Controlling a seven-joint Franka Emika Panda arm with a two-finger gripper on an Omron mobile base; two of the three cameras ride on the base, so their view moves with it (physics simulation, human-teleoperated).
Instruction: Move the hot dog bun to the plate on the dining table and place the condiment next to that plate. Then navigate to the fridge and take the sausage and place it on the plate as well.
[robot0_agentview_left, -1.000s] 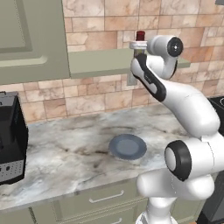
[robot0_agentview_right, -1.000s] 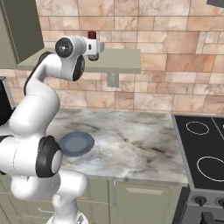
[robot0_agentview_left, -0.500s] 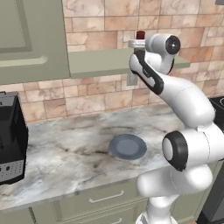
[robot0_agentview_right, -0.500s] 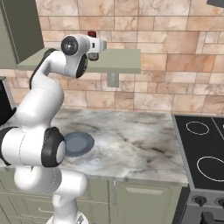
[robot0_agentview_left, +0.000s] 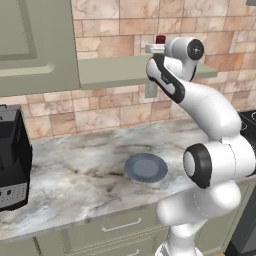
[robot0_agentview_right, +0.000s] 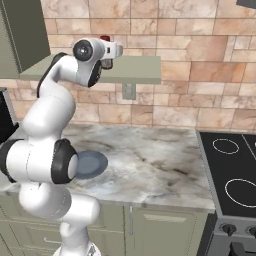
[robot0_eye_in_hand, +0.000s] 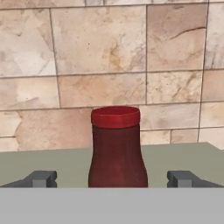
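Note:
A dark red condiment bottle (robot0_eye_in_hand: 116, 148) with a red cap stands upright on a grey-green wall shelf (robot0_eye_in_hand: 57, 162), against the tiled wall. My gripper (robot0_eye_in_hand: 113, 178) is open, level with the bottle's middle to upper body. One fingertip (robot0_eye_in_hand: 41, 178) is to its left and one to its right, both well apart from it. From the left base view the bottle's red cap (robot0_agentview_left: 160, 39) peeks above my raised gripper (robot0_agentview_left: 152, 49) at the shelf (robot0_agentview_left: 115, 70). The right base view shows the cap (robot0_agentview_right: 105, 38) above the gripper (robot0_agentview_right: 113, 52). A round grey plate (robot0_agentview_left: 145, 167) lies on the marble counter below.
A black appliance (robot0_agentview_left: 10, 165) stands on the counter's left end. A cooktop (robot0_agentview_right: 230, 175) lies to the right of the counter. A closed cabinet (robot0_agentview_left: 35, 40) hangs left of the shelf. A wall outlet (robot0_agentview_right: 129, 90) sits under the shelf (robot0_agentview_right: 140, 67).
My arm has stretched further toward the shelf, bringing the hand closer to the bottle. The bottle and the plate have not moved.

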